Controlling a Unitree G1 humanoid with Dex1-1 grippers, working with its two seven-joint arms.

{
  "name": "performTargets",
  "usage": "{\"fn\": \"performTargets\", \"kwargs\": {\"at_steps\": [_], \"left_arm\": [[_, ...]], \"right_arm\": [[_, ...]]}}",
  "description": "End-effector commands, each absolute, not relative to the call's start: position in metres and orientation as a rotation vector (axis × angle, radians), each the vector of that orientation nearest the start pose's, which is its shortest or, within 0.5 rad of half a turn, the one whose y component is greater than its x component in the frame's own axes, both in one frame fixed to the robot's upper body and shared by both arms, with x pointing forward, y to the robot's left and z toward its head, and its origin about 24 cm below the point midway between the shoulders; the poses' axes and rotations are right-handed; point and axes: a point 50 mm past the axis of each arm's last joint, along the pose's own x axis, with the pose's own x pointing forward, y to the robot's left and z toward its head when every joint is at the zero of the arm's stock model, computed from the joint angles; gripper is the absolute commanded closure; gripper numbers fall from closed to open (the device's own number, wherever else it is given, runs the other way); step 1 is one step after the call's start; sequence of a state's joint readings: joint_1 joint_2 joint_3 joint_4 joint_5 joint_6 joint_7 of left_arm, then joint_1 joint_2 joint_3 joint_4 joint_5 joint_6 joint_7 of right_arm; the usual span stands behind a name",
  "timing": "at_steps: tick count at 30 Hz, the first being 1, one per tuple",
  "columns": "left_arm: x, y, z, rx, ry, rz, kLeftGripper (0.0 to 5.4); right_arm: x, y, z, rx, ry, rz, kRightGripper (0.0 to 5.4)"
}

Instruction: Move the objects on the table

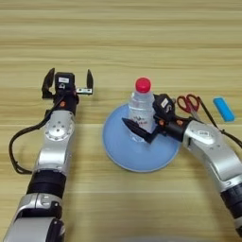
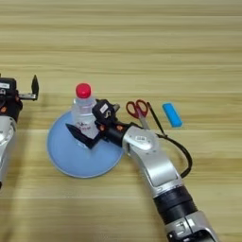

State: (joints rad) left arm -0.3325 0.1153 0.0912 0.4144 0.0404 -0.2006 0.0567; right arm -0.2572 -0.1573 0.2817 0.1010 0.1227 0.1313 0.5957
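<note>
Where right tool [image 1: 144, 125] straddles bottle [image 1: 141, 109], far finger hidden, scissors [image 1: 189, 105] half-covered.

Bright, even light overhead; soft short shadows under the arms; slight blur throughout.

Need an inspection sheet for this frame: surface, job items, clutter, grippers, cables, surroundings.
Surface: light tan wooden table.
Job's things: clear plastic bottle with red cap upright on round light-blue plate; red-handled metal scissors and bright-blue rectangular block lie right of the plate.
Clutter: thin black stick beside the scissors.
Grippers: right gripper has its fingers around the bottle; left gripper open, away from the plate.
Cables: black cable beside left arm; another by right arm.
Surroundings: nothing seen.
</note>
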Motion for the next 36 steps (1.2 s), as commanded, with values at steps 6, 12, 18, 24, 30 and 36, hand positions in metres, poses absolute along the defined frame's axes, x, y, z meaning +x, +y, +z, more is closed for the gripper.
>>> {"fn": "performTargets", "kwargs": {"at_steps": [6, 12, 18, 24, 30, 36], "left_arm": [[0.314, 0.176, 0.057, 0.139, -0.103, 0.075, 0.00], [0.314, 0.176, 0.057, 0.138, -0.102, 0.076, 0.00], [0.314, 0.176, 0.057, 0.137, -0.101, 0.078, 0.00], [0.314, 0.176, 0.057, 0.137, -0.100, 0.078, 0.00], [0.314, 0.176, 0.056, 0.139, -0.095, 0.080, 0.00], [0.315, 0.175, 0.056, 0.135, -0.093, 0.081, 0.00]], "right_arm": [[0.279, -0.073, 0.060, -0.117, 0.042, 0.906, 0.75], [0.278, -0.073, 0.060, -0.112, 0.039, 0.906, 1.38], [0.278, -0.074, 0.061, -0.106, 0.034, 0.902, 1.98], [0.280, -0.076, 0.068, -0.098, 0.010, 0.885, 2.15], [0.289, -0.087, 0.087, -0.095, -0.056, 0.828, 2.17], [0.299, -0.105, 0.103, -0.097, -0.106, 0.746, 2.17]]}}
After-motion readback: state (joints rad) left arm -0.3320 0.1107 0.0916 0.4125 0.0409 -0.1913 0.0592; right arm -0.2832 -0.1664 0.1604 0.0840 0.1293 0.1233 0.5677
